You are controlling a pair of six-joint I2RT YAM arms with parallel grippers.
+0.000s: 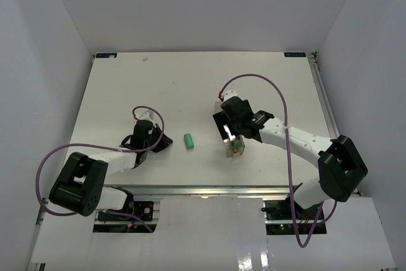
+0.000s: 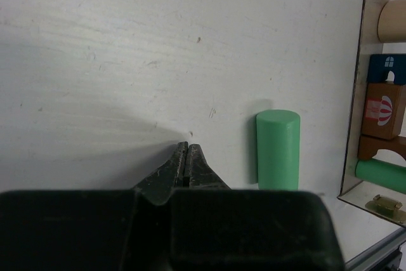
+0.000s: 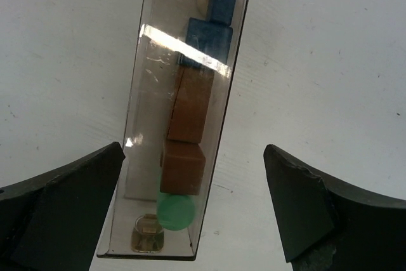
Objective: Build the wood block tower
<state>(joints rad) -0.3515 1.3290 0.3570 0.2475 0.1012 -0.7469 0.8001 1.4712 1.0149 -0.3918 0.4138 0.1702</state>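
Right wrist view, clear box [image 3: 144, 93] holding wooden blocks [image 3: 190, 109], green cylinder [image 3: 176, 212]

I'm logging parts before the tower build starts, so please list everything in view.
Loose green cylinder: one, green, lying on table left of box.
Boxed green cylinder: one, green, at box's latch end.
Brown arch: one, brown, beside it.
Brown brick: one, brown, mid-box.
Blue pieces: two, blue, past the brick.
Tan piece: one, tan, far end.
Clear box: one, transparent, on table.
Latch: one, brass, box end.
Table: one, white.
Left gripper: shut, empty, near loose cylinder.
Right gripper: open, straddling box.
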